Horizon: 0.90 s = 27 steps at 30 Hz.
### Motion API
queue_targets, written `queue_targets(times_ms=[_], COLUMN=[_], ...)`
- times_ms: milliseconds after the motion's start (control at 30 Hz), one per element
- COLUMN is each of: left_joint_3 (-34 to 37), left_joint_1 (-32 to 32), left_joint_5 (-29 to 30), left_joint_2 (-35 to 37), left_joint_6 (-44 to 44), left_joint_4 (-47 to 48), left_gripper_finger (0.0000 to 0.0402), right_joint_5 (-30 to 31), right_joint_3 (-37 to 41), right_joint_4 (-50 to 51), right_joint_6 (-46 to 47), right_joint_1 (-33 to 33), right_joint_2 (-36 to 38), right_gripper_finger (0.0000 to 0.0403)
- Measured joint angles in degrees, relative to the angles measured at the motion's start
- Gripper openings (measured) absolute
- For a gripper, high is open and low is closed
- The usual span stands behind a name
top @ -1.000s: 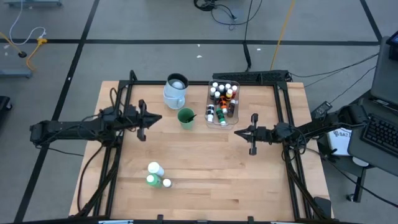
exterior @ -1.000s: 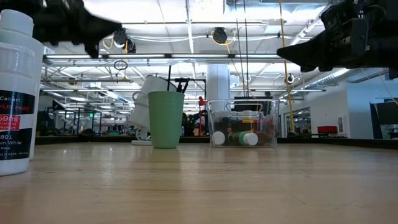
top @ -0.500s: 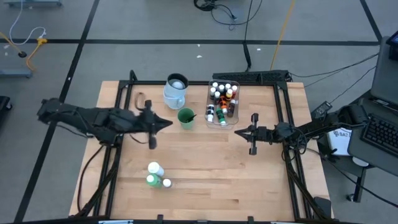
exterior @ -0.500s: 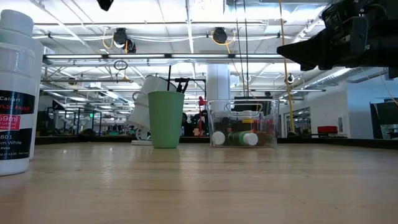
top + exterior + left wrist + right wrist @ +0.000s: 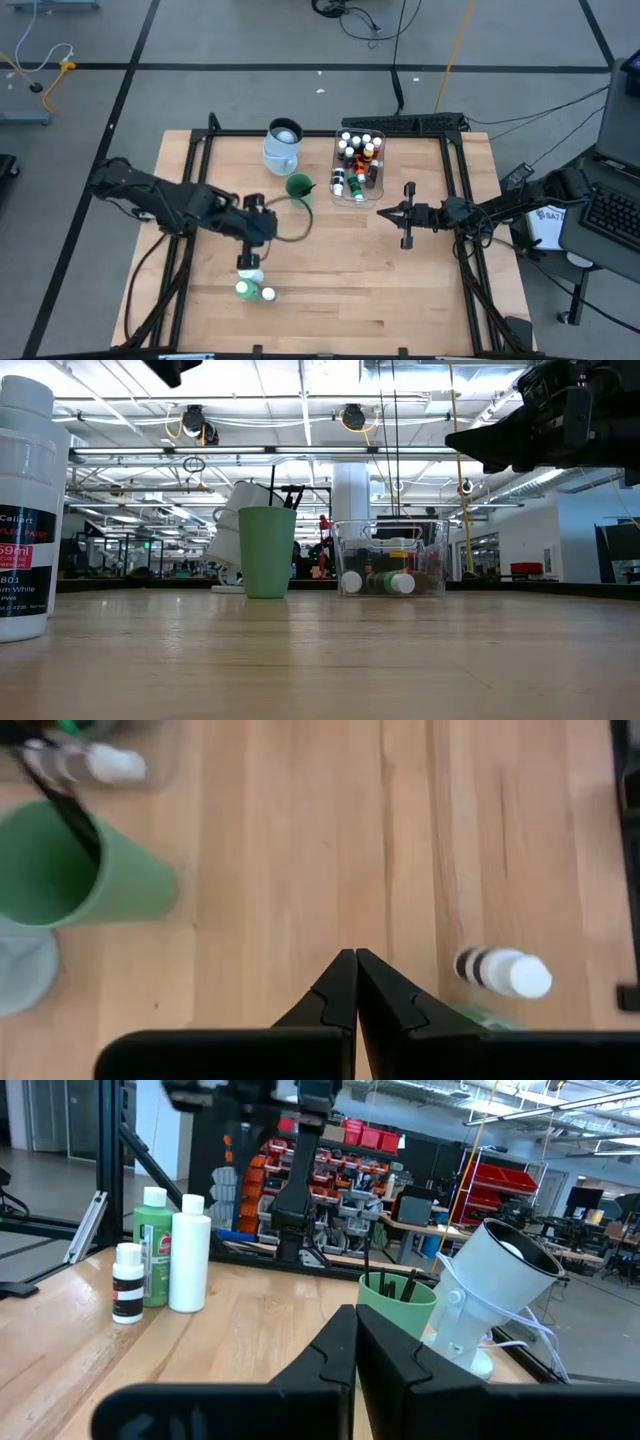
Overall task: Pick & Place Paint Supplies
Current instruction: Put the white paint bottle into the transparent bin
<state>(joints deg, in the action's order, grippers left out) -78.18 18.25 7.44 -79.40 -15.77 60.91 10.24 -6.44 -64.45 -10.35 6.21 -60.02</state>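
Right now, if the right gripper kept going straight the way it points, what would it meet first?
Probably the left arm, as the shut right gripper points above the green cup holding brushes; the pale-blue jug sits just beside it. Depth is uncertain.

A pale wooden table (image 5: 330, 290) stands on a grey floor (image 5: 250, 35) crossed by dark lines, with cables (image 5: 350, 15) trailing over it. A keyboard (image 5: 612, 215) sits on a desk to one side. Beyond the table, a large workshop hall shows ceiling strip lights (image 5: 300, 452), a white pillar (image 5: 352, 490) and red shelving (image 5: 500, 1185).
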Motion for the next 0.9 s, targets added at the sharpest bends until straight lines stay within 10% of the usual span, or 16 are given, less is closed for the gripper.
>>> queue_targets(times_ms=[233,633,900], left_joint_3=[-1.0,-1.0,-1.0], left_joint_1=[2.6,5.5,8.6], left_joint_5=[-5.2,-13.0,-13.0], left_joint_2=[-5.8,-10.3,-10.5], left_joint_6=[-0.2,-8.6,-8.5], left_joint_4=[2.0,-4.4,-4.2], left_gripper_finger=[0.0038,0.0244,0.0279], right_joint_5=[0.0,0.0,0.1], right_joint_3=[0.0,0.0,0.0], right_joint_4=[0.0,1.0,1.5], right_joint_6=[-0.1,0.8,1.2], right_joint_1=[0.0,0.0,0.0], right_joint_2=[0.0,0.0,0.0], right_gripper_finger=[0.0002,0.0002,0.0002])
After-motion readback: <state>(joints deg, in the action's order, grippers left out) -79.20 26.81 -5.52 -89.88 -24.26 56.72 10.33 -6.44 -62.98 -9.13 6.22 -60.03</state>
